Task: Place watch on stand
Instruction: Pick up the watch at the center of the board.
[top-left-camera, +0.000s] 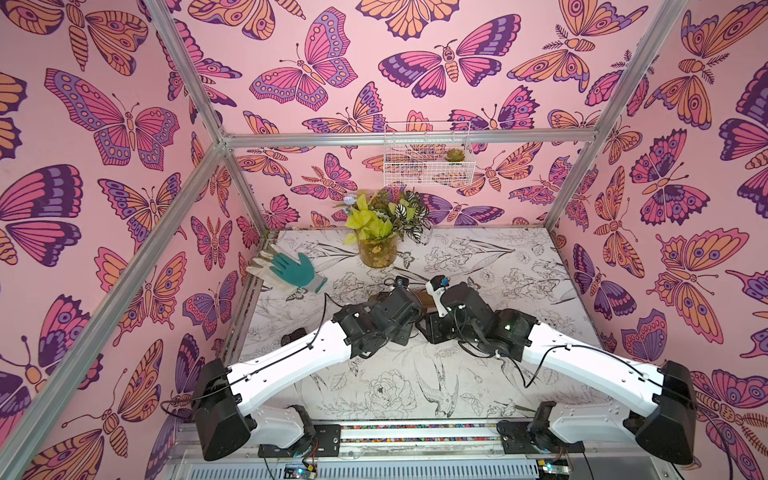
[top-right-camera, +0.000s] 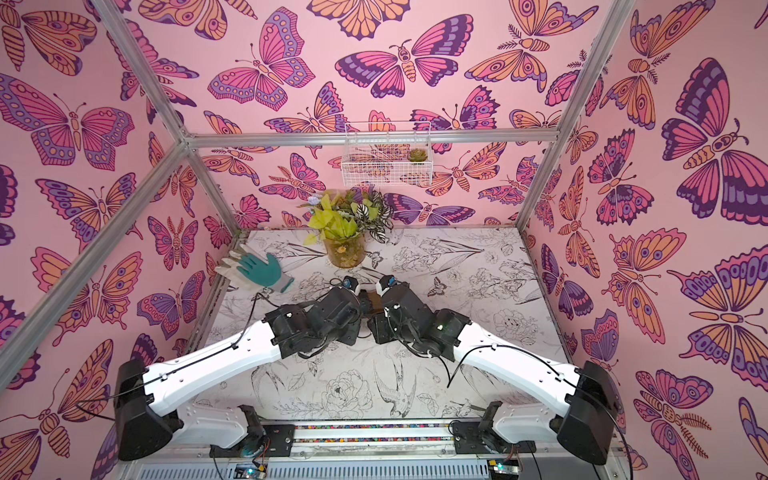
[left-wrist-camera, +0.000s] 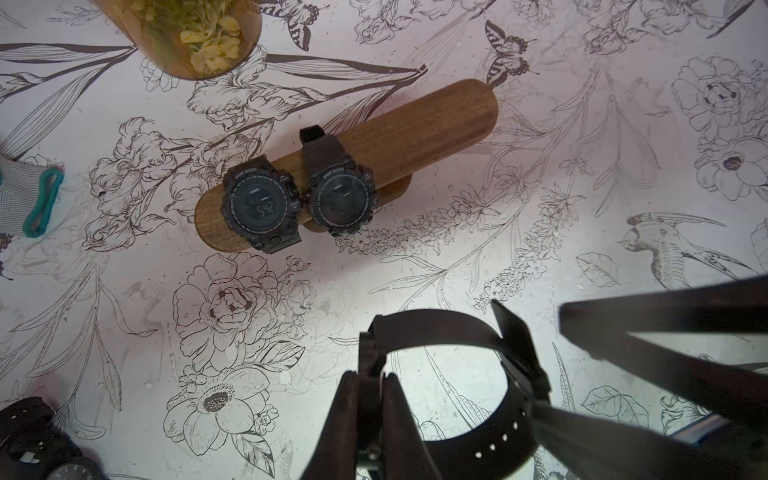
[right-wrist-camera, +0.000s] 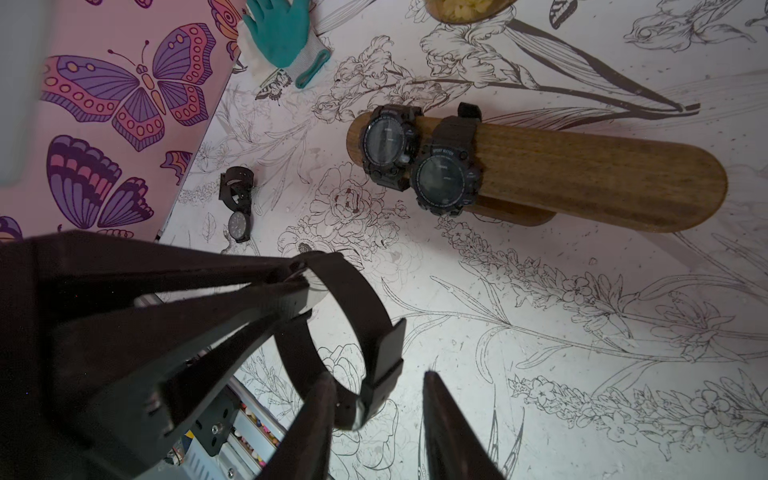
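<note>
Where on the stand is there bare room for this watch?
Bare: the stand from the inner watch to its rounded end away from the glove. Crowded: the glove-side end, where it and the outer watch sit side by side.

L arm (top-right-camera: 216, 365) & R arm (top-right-camera: 511, 365) meet in the middle, w/ a bit of the brown stand (top-right-camera: 373, 307) btwn them. Teal glove (top-right-camera: 262, 270) lies far left. Plant pot (top-right-camera: 345, 251) sits at the back, wire basket (top-right-camera: 386, 166) hangs above it.

The flower-printed table (top-left-camera: 519, 291) carried a stand (left-wrist-camera: 415, 133) near its middle, a vase (top-left-camera: 377, 251) at twelve o'clock, a glove (top-left-camera: 291, 270) at ten, and a loose watch (right-wrist-camera: 239, 203) at nine, none touching another.
</note>
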